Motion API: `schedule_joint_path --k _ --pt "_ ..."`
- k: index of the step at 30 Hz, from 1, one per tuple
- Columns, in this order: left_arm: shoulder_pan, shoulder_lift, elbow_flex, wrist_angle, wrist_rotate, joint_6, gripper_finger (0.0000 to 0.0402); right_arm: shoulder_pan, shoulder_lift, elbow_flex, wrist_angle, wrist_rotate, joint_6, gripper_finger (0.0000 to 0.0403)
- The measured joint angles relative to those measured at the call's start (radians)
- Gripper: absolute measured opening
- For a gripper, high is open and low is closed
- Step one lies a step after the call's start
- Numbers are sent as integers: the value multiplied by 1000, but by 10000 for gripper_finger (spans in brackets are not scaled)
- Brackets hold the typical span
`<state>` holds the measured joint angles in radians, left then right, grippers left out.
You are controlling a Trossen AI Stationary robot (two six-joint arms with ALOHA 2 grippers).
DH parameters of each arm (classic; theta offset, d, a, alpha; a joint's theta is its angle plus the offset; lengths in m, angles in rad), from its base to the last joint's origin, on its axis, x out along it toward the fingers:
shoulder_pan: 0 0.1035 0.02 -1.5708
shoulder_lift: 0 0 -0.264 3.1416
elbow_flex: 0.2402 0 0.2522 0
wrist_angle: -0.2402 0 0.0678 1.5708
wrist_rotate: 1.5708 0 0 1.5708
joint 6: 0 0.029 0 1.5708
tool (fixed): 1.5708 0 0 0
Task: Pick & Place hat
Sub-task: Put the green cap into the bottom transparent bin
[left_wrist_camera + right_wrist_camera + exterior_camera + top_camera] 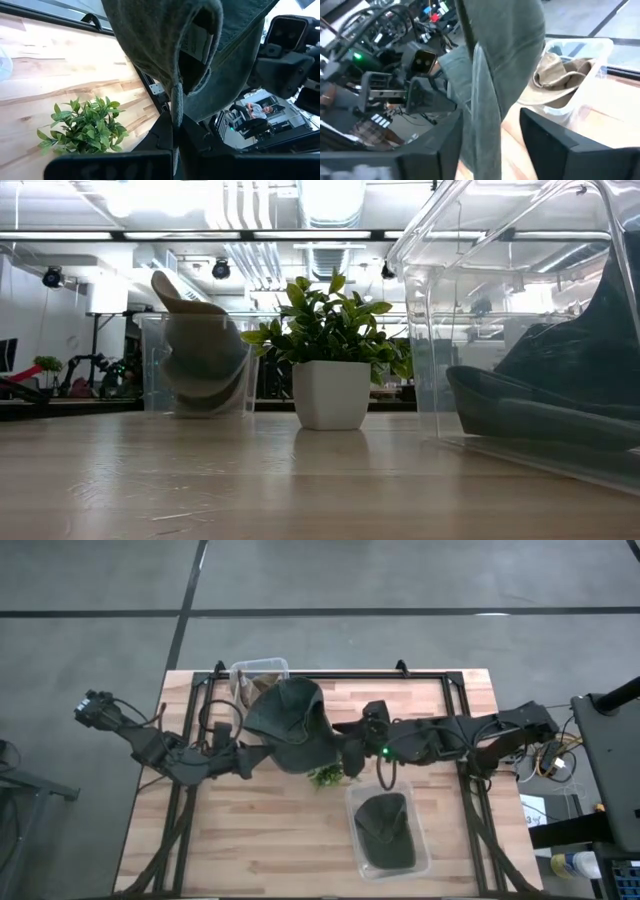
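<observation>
The left gripper clamps one dark green hat (290, 725) above the bench (250, 840) centre.

Left gripper (243, 758) pinches the hat's hem at its 7 o'clock edge; right gripper (352, 755) is closing on the fabric at 4 o'clock, so the hat hangs spread between them, probably to keep it open for placing. Below it stands a small potted plant (327, 776). At 5 o'clock a clear bin (425, 855) already holds another dark hat (387, 830); at 11 o'clock a second bin (262, 667) holds a tan hat (557, 75).
</observation>
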<state>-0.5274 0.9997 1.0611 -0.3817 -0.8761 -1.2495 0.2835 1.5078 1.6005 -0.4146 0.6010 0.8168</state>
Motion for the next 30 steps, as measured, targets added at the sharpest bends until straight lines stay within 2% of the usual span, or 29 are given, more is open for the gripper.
schedule_joint_path --k 3,8,9,13,19,24,27,30 --pt "0 -3 0 0 11 0 5 -14 -6 0 1 -42 21 154" --pt "0 -4 0 -1 17 0 5 -49 -5 0 -10 -116 34 35" --pt "-1 -5 0 1 16 3 5 -54 -4 0 -13 -116 36 25" --pt "-1 -7 1 4 22 17 16 -64 -4 0 -48 -116 65 14" --pt "0 -13 1 40 25 108 95 -76 -30 0 -66 -135 97 11" --pt "0 -37 1 68 -15 196 170 -82 -77 0 -163 -137 168 11" --pt "0 -56 1 66 -17 243 197 -81 -113 0 -233 -135 214 11" --pt "0 -76 1 67 -16 299 208 -69 -158 0 -330 -158 281 11"
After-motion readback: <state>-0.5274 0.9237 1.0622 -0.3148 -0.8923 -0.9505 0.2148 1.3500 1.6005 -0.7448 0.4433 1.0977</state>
